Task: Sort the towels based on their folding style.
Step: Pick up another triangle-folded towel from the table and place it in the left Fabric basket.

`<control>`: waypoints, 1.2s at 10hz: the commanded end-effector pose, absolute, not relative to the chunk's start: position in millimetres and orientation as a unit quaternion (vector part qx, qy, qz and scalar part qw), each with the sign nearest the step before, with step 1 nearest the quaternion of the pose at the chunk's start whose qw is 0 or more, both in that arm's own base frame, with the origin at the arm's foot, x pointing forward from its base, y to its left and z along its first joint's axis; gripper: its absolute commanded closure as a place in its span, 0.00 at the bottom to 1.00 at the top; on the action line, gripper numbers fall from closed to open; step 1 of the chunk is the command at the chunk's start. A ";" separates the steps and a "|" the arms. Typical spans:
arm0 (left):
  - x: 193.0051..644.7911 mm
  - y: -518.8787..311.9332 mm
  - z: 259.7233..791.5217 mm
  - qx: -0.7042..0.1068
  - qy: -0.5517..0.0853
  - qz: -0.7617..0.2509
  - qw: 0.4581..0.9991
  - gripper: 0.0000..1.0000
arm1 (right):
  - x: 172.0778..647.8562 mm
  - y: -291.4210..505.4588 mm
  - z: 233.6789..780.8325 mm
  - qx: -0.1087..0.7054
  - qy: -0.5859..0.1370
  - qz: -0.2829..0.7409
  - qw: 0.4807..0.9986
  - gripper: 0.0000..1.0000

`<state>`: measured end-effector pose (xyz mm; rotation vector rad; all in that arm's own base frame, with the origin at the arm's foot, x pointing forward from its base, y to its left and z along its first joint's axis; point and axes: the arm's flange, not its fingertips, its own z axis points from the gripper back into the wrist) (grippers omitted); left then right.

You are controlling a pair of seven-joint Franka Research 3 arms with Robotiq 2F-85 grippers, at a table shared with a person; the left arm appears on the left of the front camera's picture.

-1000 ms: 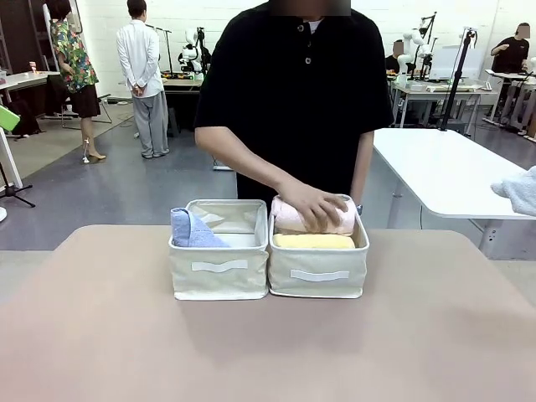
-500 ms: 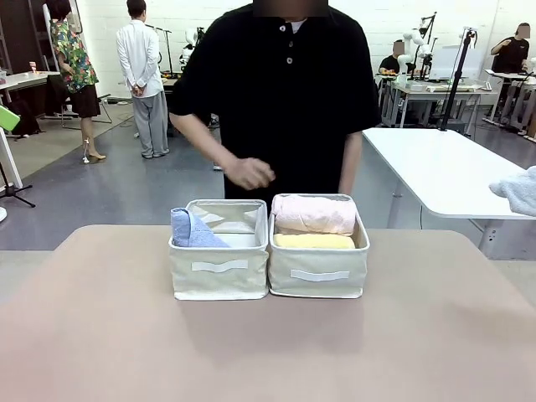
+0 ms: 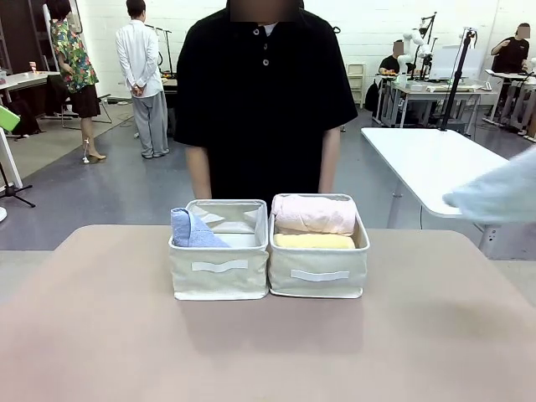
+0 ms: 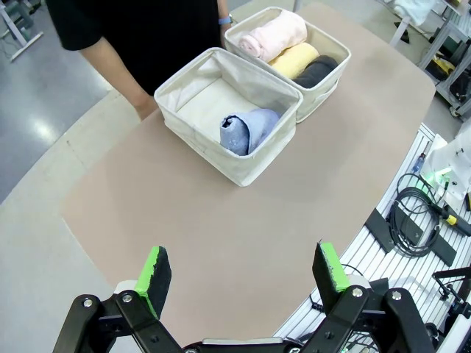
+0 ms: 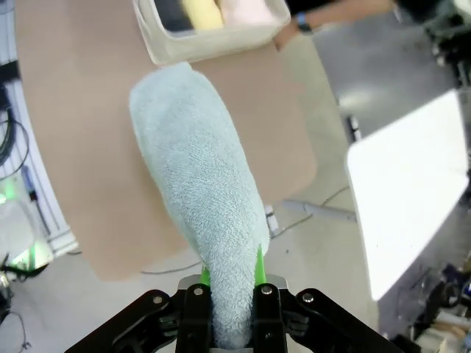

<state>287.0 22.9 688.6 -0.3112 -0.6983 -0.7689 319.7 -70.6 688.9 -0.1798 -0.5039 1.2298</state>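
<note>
Now your right gripper [image 5: 232,271] pinches a pale blue-grey towel [image 5: 199,184] at the right; your left gripper [image 4: 243,268] hangs spread above the table [image 4: 221,220].

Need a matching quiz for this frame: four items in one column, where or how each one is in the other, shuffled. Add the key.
1. pink towel
2. light blue towel
3. pale grey-blue towel
4. left pincer

A. gripped by the right pincer
B. open above the table
C. in the left basket
D. in the right basket, with the yellow towel

Pairs: 1-D, 2-C, 3-A, 4-B
</note>
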 end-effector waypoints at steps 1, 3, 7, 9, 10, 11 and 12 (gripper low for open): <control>287.7 22.8 688.4 -0.148 -0.335 -0.367 0.855 0.00 | 361.2 17.5 684.2 -0.079 -0.227 0.554 0.797 0.81; 287.7 22.8 688.4 -0.148 -0.335 -0.367 0.855 0.00 | 388.0 90.0 655.4 -0.093 -0.215 0.553 0.799 0.81; 287.7 22.8 688.4 -0.148 -0.335 -0.367 0.855 0.00 | 384.9 118.1 641.1 -0.086 -0.207 0.570 0.790 0.81; 287.7 22.8 688.4 -0.148 -0.335 -0.367 0.855 0.00 | 384.9 118.1 641.1 -0.086 -0.207 0.570 0.790 0.81; 287.7 22.8 688.4 -0.148 -0.335 -0.367 0.855 0.00 | 388.6 120.4 636.4 -0.081 -0.202 0.572 0.791 0.81; 287.7 22.8 688.4 -0.148 -0.335 -0.367 0.855 0.00 | 402.1 137.9 614.3 -0.036 -0.209 0.591 0.778 0.81; 287.7 22.8 688.4 -0.148 -0.335 -0.367 0.855 0.00 | 416.4 176.9 605.7 -0.024 -0.207 0.610 0.764 0.81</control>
